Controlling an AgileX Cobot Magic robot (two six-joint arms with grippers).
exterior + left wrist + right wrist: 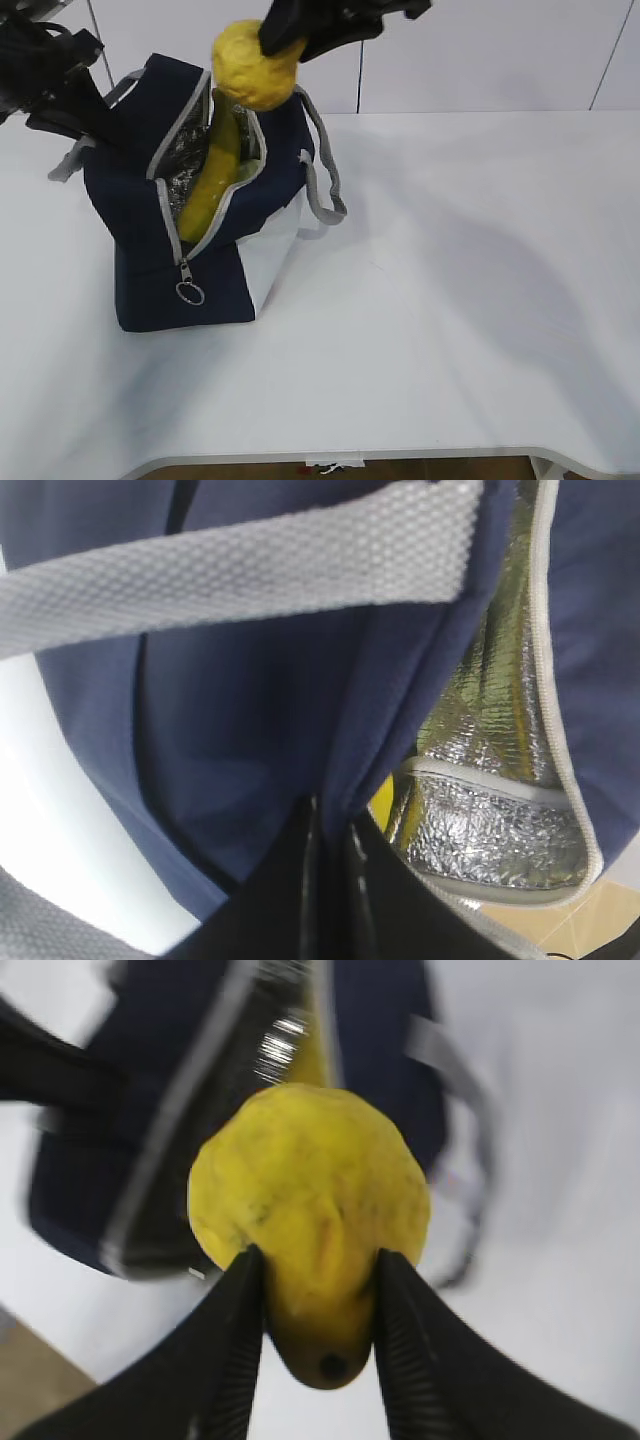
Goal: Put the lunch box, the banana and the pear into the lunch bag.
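The navy lunch bag point(135, 215) stands open on the white table at the left, its silver lining showing. The banana point(208, 185) stands inside it, leaning up out of the opening. My right gripper point(318, 1260) is shut on the pear point(310, 1210) and holds it in the air just above the bag's opening; the pear also shows in the exterior view point(250, 65). My left gripper point(332, 825) is shut on the bag's fabric edge point(400, 720) at the bag's far left side. The lunch box is hidden from view.
The bag's grey handles point(325, 190) hang on both sides. The zipper pull ring point(190, 292) dangles at the bag's front. The white table point(450, 300) stretches to the right, with its front edge near the bottom.
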